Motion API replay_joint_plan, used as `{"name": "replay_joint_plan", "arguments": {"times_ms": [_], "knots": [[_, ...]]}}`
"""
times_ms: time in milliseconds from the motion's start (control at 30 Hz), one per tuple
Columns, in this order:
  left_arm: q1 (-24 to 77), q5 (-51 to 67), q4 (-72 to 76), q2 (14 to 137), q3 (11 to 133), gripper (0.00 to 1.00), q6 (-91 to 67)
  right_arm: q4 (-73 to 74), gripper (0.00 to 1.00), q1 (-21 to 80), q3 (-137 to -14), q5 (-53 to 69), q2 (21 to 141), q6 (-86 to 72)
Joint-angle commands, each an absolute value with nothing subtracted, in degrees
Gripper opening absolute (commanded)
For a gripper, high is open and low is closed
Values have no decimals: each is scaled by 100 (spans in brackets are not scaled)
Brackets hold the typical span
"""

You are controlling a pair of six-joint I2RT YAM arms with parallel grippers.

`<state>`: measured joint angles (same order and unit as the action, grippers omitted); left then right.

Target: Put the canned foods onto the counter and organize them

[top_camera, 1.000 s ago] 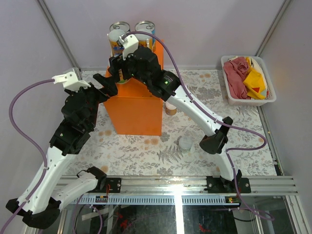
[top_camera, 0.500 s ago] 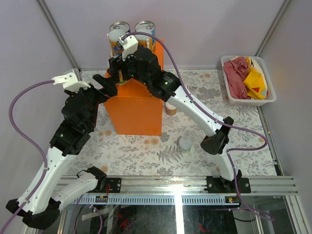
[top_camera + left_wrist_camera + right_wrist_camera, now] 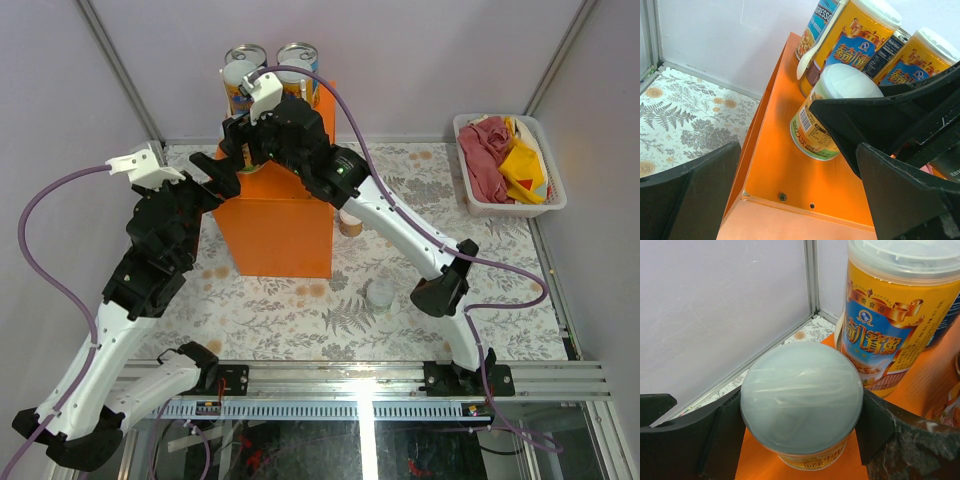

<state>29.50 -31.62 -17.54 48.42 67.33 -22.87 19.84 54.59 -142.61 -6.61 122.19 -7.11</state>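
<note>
On the orange counter (image 3: 275,235) my right gripper (image 3: 801,412) is shut on a short yellow can with a pale lid (image 3: 801,395); its black fingers (image 3: 725,430) press both sides. The left wrist view shows this can (image 3: 830,115) tilted at the counter's (image 3: 785,170) left part. Behind it stand two tall yellow-orange cans (image 3: 860,35) (image 3: 925,60) and two blue cans (image 3: 245,60) (image 3: 297,55). The left gripper (image 3: 800,200) is open at the counter's near left corner, with nothing between its fingers. Another pale-lidded can (image 3: 380,292) stands on the table.
A small brown can (image 3: 349,222) sits on the table against the counter's right side, under the right arm. A white basket (image 3: 470,205) with red and yellow cloths (image 3: 500,155) stands at the back right. Grey walls close in behind and beside the counter.
</note>
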Motion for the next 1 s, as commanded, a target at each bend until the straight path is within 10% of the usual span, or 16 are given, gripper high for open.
{"name": "replay_joint_plan", "arguments": {"times_ms": [0,200,500,967], "knots": [[2941,-3110,-1515,4781,6669,100,-2411,2253,29,5622,-14409,-639,12539,-778],[2936,-3080,-1579,4749,6662,100,-2449,2241,37,5615,-14409,-642,12567,-767],[2936,-3043,-1617,4712,6648,100,-2521,2126,76,5616,-14054,-743,12227,-737],[2935,-2934,-1600,4791,6746,100,-2588,2007,95,5617,-13705,-740,11780,-745]]}}
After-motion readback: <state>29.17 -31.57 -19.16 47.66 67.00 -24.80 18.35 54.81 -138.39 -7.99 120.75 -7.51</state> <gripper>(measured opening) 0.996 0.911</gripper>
